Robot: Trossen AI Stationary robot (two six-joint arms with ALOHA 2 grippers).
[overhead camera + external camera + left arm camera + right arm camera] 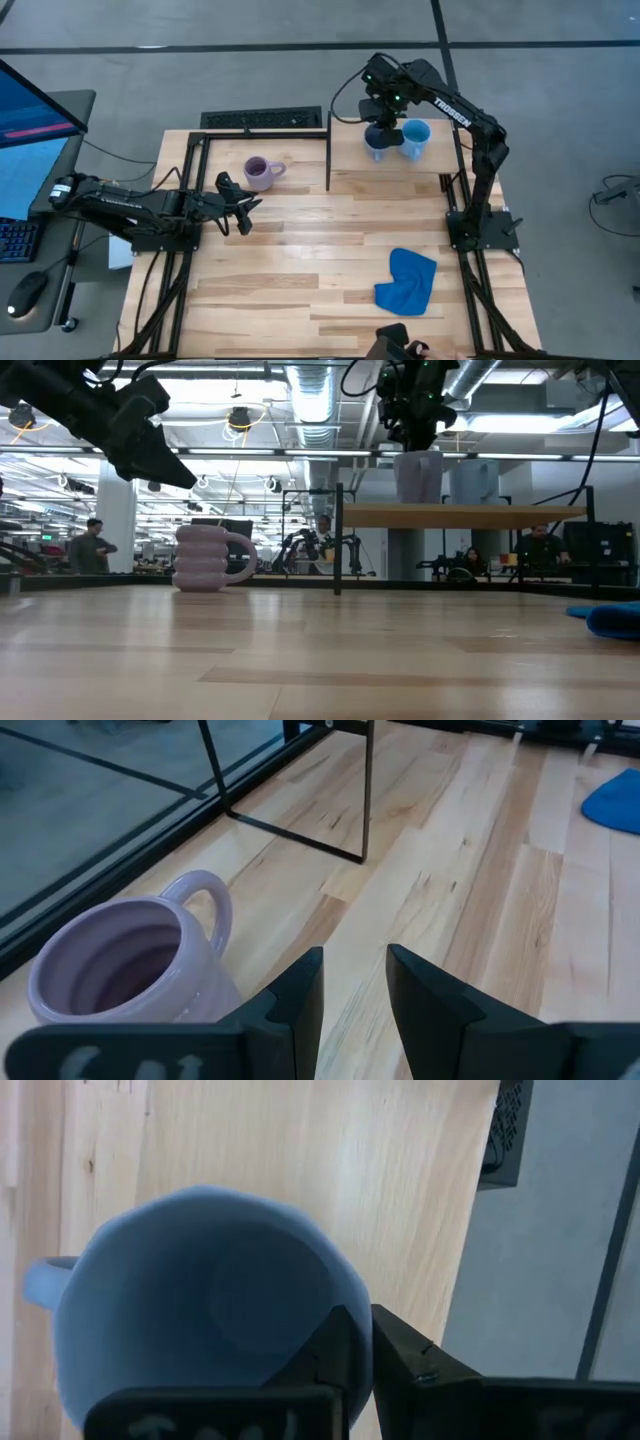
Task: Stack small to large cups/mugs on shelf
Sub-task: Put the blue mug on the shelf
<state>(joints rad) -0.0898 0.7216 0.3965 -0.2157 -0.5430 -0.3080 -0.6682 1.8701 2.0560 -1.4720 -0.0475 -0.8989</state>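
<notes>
Mugs: the grey one point(377, 140) stands on the shelf point(350, 160) beside the sky-blue one point(416, 133), right jaws narrow on its rim, still gripping it. Next, fetch the lilac mug point(260, 172) from the bench; left jaws are narrowly parted, empty.

Right gripper point(358, 1348) pinches blue mug's point(200, 1310) rim (over shelf point(330, 1170)).

Open-plan robotics lab, exposed ceiling ducts point(310, 400), seated workers point(540, 545) behind

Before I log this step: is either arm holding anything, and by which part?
The right gripper has its jaws on the rim wall of the grey-blue mug on the shelf. The left gripper holds nothing.
</notes>
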